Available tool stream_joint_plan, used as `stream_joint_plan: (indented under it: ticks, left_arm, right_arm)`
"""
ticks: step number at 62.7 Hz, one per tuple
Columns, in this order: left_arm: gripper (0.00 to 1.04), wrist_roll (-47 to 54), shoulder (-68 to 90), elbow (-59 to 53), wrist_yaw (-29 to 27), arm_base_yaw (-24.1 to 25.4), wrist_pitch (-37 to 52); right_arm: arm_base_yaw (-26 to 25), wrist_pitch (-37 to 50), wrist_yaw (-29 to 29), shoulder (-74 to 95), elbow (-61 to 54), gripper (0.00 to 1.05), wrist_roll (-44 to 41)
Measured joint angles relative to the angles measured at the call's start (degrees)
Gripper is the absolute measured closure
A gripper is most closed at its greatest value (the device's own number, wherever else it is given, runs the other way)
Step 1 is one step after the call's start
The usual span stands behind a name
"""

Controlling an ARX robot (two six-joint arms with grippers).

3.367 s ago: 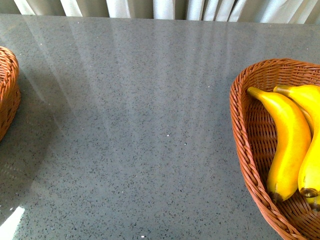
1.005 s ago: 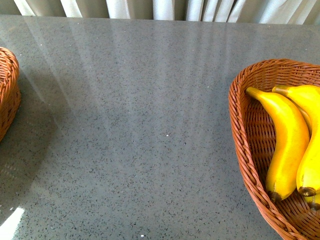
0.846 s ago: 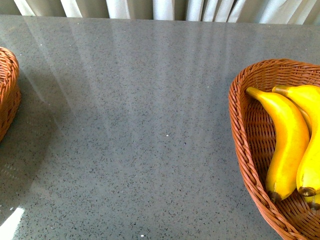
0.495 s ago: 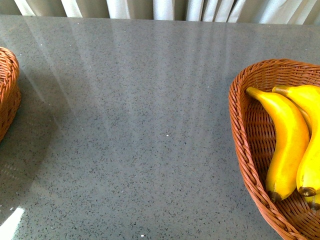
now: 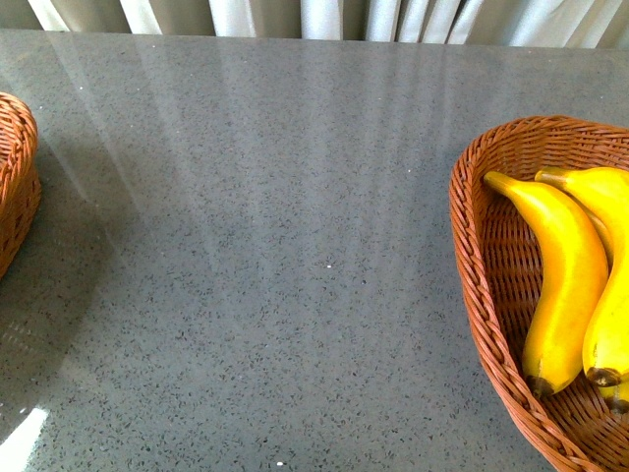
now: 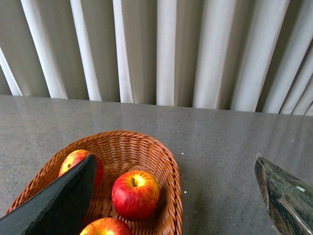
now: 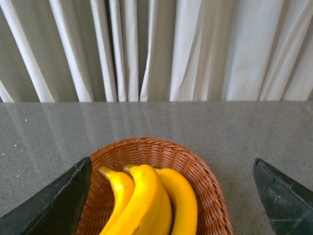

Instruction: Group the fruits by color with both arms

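Three red apples with yellow patches lie in a wicker basket [image 6: 172, 171] in the left wrist view: one in the middle [image 6: 136, 194], one [image 6: 71, 160] partly behind a finger, one [image 6: 106, 227] cut off by the frame edge. My left gripper [image 6: 173, 159] is open and empty, above the basket's rim. Four yellow bananas [image 7: 146, 196] lie in another wicker basket [image 7: 210, 186]. My right gripper [image 7: 171, 160] is open and empty above it. The front view shows the bananas [image 5: 565, 285] in the right basket [image 5: 472, 275]; neither arm shows there.
The grey speckled table [image 5: 275, 246] runs between the two baskets. The left basket's edge [image 5: 15, 187] shows at the far left of the front view. White curtains [image 7: 156, 49] hang behind the table's far edge.
The right basket and its bananas have shifted very slightly left since the earliest frame. My right gripper has moved and opened wider.
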Motion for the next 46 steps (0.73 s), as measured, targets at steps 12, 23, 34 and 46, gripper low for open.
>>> stream_joint_plan:
  ticks: [12,23,34,46]
  left_arm:
    - [0.09,0.0,0.0,0.0,0.0,0.0,0.0]
    - [0.09,0.0,0.0,0.0,0.0,0.0,0.0]
    - [0.09,0.0,0.0,0.0,0.0,0.0,0.0]
    - [0.09,0.0,0.0,0.0,0.0,0.0,0.0]
  right_arm:
    - [0.0,0.0,0.0,0.0,0.0,0.09,0.0]
    - [0.0,0.0,0.0,0.0,0.0,0.09,0.0]
    - [0.0,0.0,0.0,0.0,0.0,0.09,0.0]
    - [0.0,0.0,0.0,0.0,0.0,0.09,0.0]
